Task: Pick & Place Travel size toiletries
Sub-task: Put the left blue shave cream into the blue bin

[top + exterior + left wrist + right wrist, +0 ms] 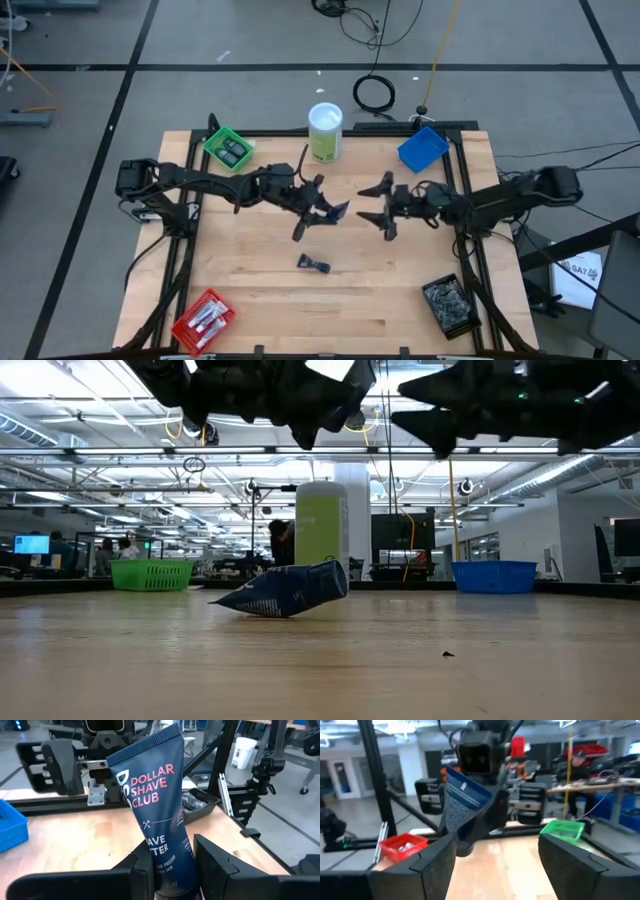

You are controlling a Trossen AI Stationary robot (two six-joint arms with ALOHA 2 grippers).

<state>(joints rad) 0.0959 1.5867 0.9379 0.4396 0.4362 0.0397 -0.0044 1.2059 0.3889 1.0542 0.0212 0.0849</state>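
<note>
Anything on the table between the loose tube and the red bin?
No. In the high view, bare wood runs from the loose tube to the red bin.

canister [325, 131] upright, back centre | green bin [228, 148] | blue bin [422, 148] | red bin [204, 318]

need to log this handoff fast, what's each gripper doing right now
Left gripper: shut on the dark blue tube, held above mid-table.
Right gripper: open, holding nothing, facing the tube.
</note>
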